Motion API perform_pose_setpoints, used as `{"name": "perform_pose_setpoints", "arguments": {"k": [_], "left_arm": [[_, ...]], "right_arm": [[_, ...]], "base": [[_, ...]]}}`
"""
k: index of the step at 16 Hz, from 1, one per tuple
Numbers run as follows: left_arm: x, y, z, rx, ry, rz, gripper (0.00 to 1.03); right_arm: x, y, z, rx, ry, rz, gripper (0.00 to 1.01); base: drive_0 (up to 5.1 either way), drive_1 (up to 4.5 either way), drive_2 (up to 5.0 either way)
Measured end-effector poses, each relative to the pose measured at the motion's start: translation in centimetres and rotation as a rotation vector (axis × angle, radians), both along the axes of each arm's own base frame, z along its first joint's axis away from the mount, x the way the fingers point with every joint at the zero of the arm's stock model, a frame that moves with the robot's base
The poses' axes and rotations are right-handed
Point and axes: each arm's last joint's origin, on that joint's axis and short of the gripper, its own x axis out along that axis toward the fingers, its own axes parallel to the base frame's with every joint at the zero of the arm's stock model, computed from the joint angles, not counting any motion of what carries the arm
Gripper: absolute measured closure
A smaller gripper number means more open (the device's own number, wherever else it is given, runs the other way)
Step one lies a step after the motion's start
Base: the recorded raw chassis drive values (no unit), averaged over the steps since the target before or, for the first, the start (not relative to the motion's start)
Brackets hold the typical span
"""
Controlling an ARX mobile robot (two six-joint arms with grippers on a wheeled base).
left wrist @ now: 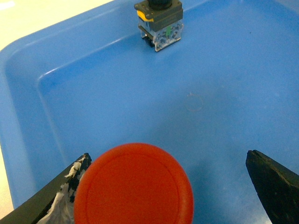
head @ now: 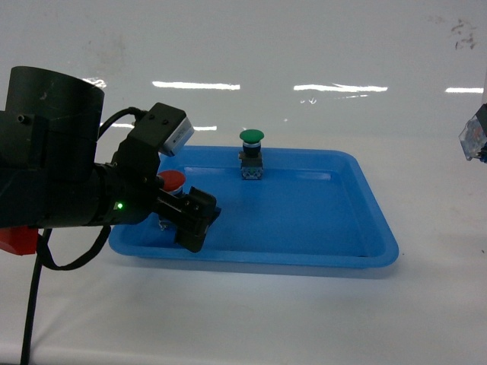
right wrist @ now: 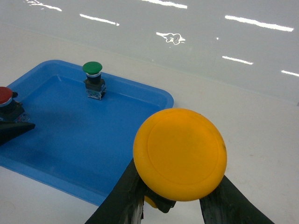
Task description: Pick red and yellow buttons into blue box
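Two buttons matter: the yellow button (right wrist: 180,154) is clamped in my right gripper (right wrist: 173,198), lifted off beside the tray (head: 365,251); the red button (left wrist: 133,185) stands in the tray between my left gripper's (left wrist: 168,186) spread jaws. I should centre, then close below the cap. No box shows.

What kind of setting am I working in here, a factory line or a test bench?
Likely a lab test bench: a bare matte white table before a glossy grey surface mirroring strip lights, with just a blue tray and loose push-buttons like the green button.
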Motion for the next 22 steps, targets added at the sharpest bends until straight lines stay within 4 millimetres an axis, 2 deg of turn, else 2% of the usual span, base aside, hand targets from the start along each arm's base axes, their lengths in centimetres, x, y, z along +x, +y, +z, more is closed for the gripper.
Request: {"name": "perform_pose_setpoints", "arguments": {"k": [7,8,9,11,12,13,19,22], "left_arm": [[0.1,0.1,0.4,0.007,-0.028,0.018,0.05],[0.1,0.1,0.4,0.009,-0.028,0.017,0.12],[0.1,0.1,0.4,0.009,-0.028,0.017,0.23],[0.1,0.1,0.4,0.009,-0.028,0.016,0.35],[0.1,0.1,0.4,0.009,-0.028,0.017,0.64],[0.1,0.1,0.4,0.010,-0.029,0.017,0.78],[0.0,0.5,0.5,0.014,-0.041,0.039,0.78],[-0.5,1.1,1.4,-0.001,-0.053,0.069,0.78]], "right_arm": [[0.0,0.0,0.0,0.000,0.000,0.000,0.76],[0.0,0.0,0.0,0.000,0.000,0.000,0.76],[0.0,0.0,0.0,0.000,0.000,0.000,0.76],[0.0,0.0,0.0,0.000,0.000,0.000,0.76],[0.0,0.0,0.0,0.000,0.000,0.000,0.76],[0.0,0.0,0.0,0.000,0.000,0.000,0.76],[0.0,0.0,0.0,0.000,0.000,0.000,0.76],[0.0,0.0,0.0,0.000,0.000,0.000,0.76]], "base": [[0.0,0.00,0.0],[0.0,0.00,0.0],[0.0,0.00,0.0],[0.0,0.00,0.0],[0.0,0.00,0.0],[0.0,0.00,0.0],[0.0,0.00,0.0],[0.0,0.00,0.0]]}}
